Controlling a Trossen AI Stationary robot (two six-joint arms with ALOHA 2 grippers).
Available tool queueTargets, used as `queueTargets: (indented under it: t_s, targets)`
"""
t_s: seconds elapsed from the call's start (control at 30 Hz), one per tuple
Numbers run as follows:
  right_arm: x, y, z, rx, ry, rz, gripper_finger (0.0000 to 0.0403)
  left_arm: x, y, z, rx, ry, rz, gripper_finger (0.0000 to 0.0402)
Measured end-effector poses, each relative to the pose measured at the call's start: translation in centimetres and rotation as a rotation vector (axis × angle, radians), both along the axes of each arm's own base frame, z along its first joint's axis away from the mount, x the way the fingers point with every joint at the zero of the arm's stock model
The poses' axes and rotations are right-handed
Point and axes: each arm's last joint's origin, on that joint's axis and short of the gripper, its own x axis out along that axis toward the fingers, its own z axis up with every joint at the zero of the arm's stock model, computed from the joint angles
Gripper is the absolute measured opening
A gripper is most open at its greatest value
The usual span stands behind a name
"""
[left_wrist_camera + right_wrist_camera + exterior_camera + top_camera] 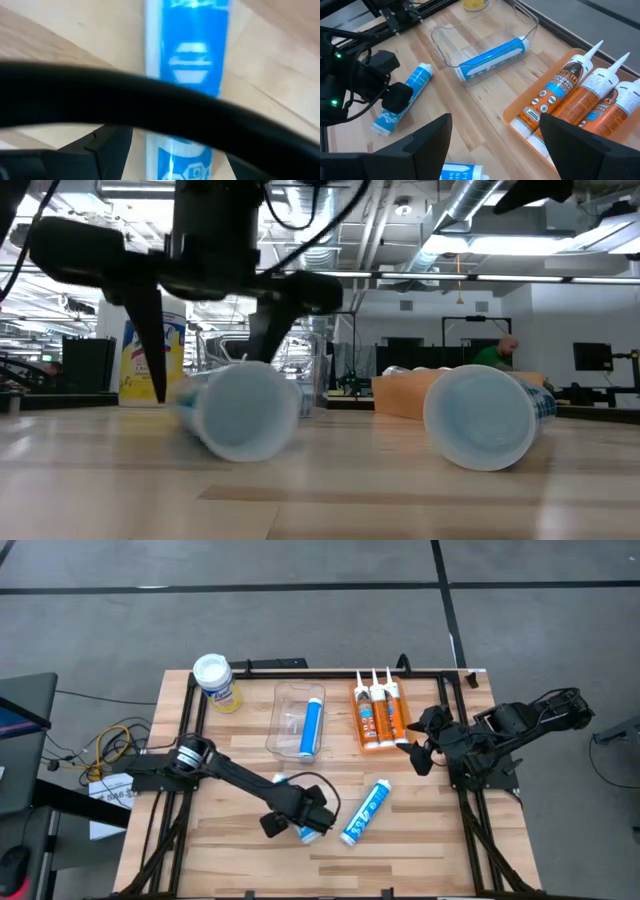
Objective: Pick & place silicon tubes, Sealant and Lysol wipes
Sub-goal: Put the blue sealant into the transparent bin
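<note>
My left gripper point(300, 818) is open over a blue-and-white silicone tube point(306, 831) lying on the table near the middle front. In the low view its fingers point(152, 350) stand on either side of that tube point(240, 412). A second blue tube point(365, 812) lies to its right. A third blue tube point(312, 728) lies in the clear bin point(285, 700). Three orange sealant tubes point(380, 715) lie side by side on an orange tray. The Lysol wipes canister point(215, 680) stands at the far left. My right gripper point(420, 745) is open and empty next to the sealant tubes.
A black frame point(300, 664) runs along the table's far edge and sides. Cables lie off the table's left edge point(110, 745). Bare wood lies along the near edge point(330, 870).
</note>
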Motion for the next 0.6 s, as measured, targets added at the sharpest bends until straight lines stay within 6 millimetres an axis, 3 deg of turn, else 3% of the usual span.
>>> queueTargets:
  t_s: [0.4,0.6]
  targets:
    - [-0.1,0.0,-0.1,-0.009,0.013,0.006,0.0295,0.4,-0.2,-3.0,-0.059,0.005,0.000,0.0273]
    - [-0.1,0.0,-0.1,-0.010,0.017,0.006,0.0295,0.5,-0.2,-4.2,-0.077,0.002,-0.002,0.0223]
